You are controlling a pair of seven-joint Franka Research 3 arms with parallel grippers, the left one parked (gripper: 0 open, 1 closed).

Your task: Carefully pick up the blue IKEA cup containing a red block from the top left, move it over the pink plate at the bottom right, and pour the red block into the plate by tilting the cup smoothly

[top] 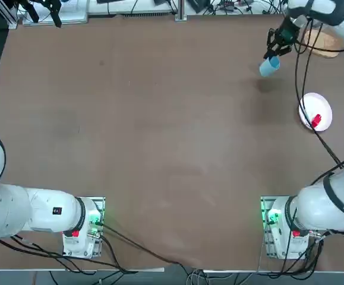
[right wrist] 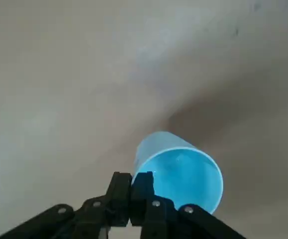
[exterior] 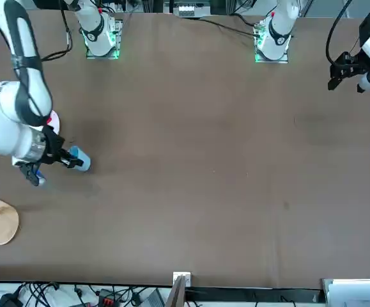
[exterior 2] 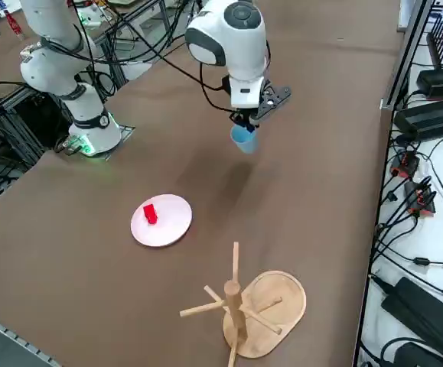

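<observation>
Pincer [right wrist: 138,191] of the right arm pinched the rim of the blue IKEA cup [right wrist: 178,172], held aloft above the counter [top: 160,130] (empty); light, stiff plastic, likely slippery, best gripped there.

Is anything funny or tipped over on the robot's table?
The blue cup hangs in the air, pinched by its rim in the right end effector, and looks empty. The red block already lies on the pink plate. Nothing spilled.
</observation>
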